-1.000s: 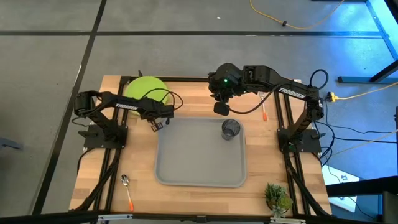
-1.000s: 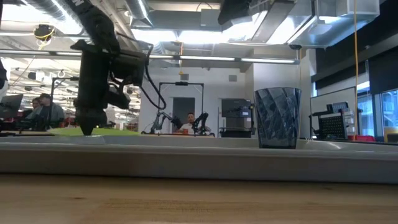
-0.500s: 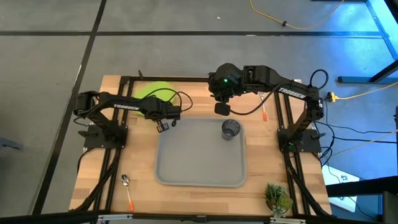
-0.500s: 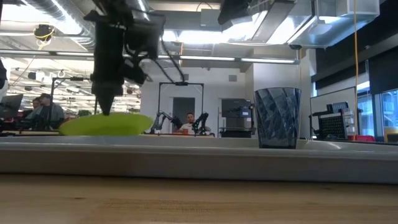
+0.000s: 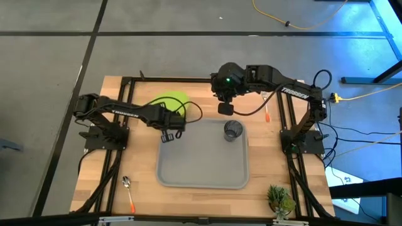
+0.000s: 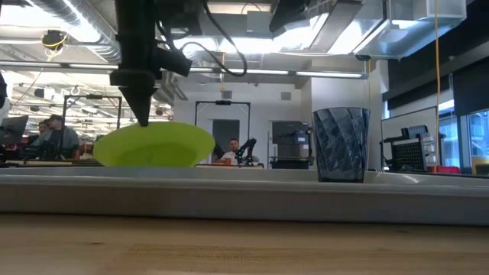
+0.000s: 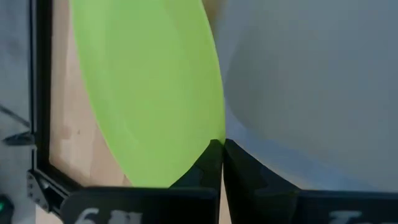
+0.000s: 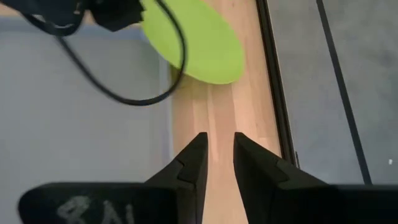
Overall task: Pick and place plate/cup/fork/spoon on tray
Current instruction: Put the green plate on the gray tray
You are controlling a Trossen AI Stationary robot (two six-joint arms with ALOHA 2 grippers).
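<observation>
The lime-green plate (image 5: 168, 103) hangs tilted over the table by the far left corner of the light grey tray (image 5: 161, 154). My left gripper (image 5: 169, 120) is shut on it, and it also shows in the low view (image 6: 157, 145) and the left wrist view (image 7: 149, 87). The dark grey cup (image 5: 233, 130) stands upright on the tray's far right part. My right gripper (image 5: 224, 109) hovers just beyond the cup, narrowly open and empty (image 8: 219, 146). The fork (image 5: 267, 113) lies on the wood right of the tray. The spoon (image 5: 129, 191) lies at the near left. My left gripper pinches the plate's rim (image 7: 214, 138) between its two fingers, on the edge that faces the tray. The fingers (image 6: 144, 114) come from above, pointing down. The plate hangs below them, tilted with its underside partly toward the table's near side.
A small green plant (image 5: 280, 199) stands at the table's near right corner. Black frame rails run along the table's far and side edges (image 5: 188, 79). People and other arms show in the room beyond the table (image 6: 229, 149).
My left gripper has risen and gone toward the table's right edge, toward the tray's far left corner, still shut on the plate. The plate, flat on the table a second ago, is lifted and tipped up.
</observation>
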